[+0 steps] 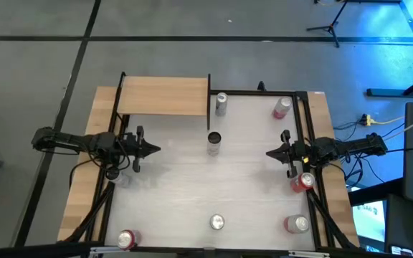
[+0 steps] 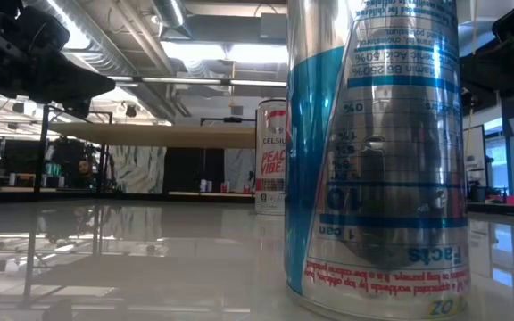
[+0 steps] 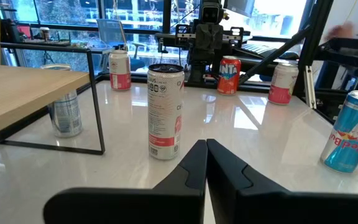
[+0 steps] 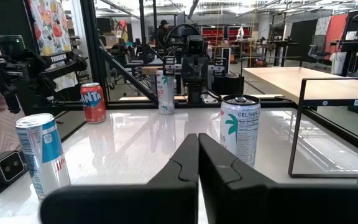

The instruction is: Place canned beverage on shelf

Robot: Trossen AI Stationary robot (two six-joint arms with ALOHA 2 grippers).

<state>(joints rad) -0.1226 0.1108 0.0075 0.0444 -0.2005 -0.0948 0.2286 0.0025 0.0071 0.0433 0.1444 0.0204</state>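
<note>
The shelf point(image 1: 165, 96) is a tan board with a black edge, raised on thin black legs point(image 3: 96, 102) at the table's far left. Several beverage cans stand upright on the white table. A tall white can point(image 1: 214, 141) point(image 3: 165, 112) point(image 4: 239, 137) stands in the middle, between my two grippers. A silver can point(image 1: 221, 102) point(image 3: 64, 117) stands by the shelf's right end. My left gripper point(image 1: 156, 149) point(image 3: 206, 144) is shut and level at the left side. My right gripper point(image 1: 269, 153) point(image 4: 197, 137) is shut and level at the right side. Neither touches a can.
A blue-silver can point(image 1: 217, 223) point(image 2: 373, 152) stands at the near edge, close to the low camera. Red cans stand at the near left point(image 1: 127, 239) and by the right arm point(image 1: 303, 181), white-and-pink cans at the near right and far right point(image 1: 282, 107). Another can point(image 4: 165, 92) stands by the left arm.
</note>
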